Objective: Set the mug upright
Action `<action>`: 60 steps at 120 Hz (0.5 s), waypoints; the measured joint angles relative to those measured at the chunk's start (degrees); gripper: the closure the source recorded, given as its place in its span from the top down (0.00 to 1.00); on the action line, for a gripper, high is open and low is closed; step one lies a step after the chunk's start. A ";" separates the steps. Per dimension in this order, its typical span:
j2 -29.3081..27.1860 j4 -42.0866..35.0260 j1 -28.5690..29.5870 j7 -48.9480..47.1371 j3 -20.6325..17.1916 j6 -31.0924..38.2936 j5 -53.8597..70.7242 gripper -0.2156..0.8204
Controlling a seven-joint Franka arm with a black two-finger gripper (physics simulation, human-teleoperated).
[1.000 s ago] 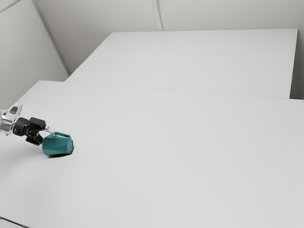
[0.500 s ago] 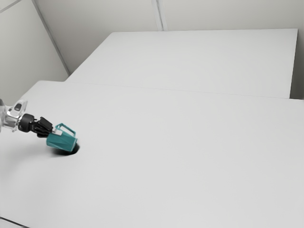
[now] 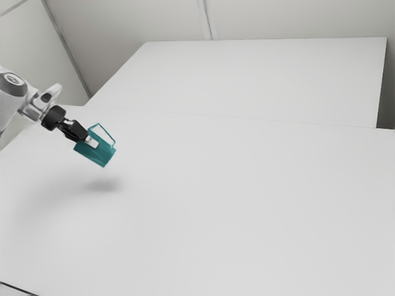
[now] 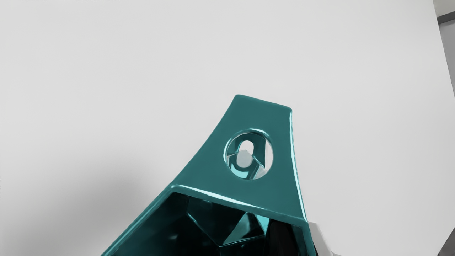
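Mug [image 3: 95, 155] and gripper [image 3: 92, 142] have both risen since half a second ago

The teal mug went up with the gripper, and its far end now dips more steeply away from the hand. Its shadow [image 3: 103, 185], dark and close beneath it then, is now soft and separate on the white table [image 3: 247, 203]. The gripper is closed on the mug's wall: the wrist view has one black finger [image 4: 282, 239] inside the hollow and a pale pad [image 4: 321, 236] outside. The mug hangs at the fingertips, well clear of the table, with its handle [image 3: 107, 134] on the upper side and its mouth seemingly toward the hand. It is tilted, not upright. I judge it still needs more turning, base down, before lowering; a grip on one wall could let it swing.
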 joint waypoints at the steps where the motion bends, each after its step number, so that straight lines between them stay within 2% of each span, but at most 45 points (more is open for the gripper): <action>1: -0.28 0.00 -0.49 -0.20 0.00 0.35 0.67 0.04; 33: -3.91 -0.88 -11.93 -8.30 -3.11 12.17 19.51 0.04; 60: -7.88 -8.96 -14.97 -16.65 -6.64 22.09 26.98 0.04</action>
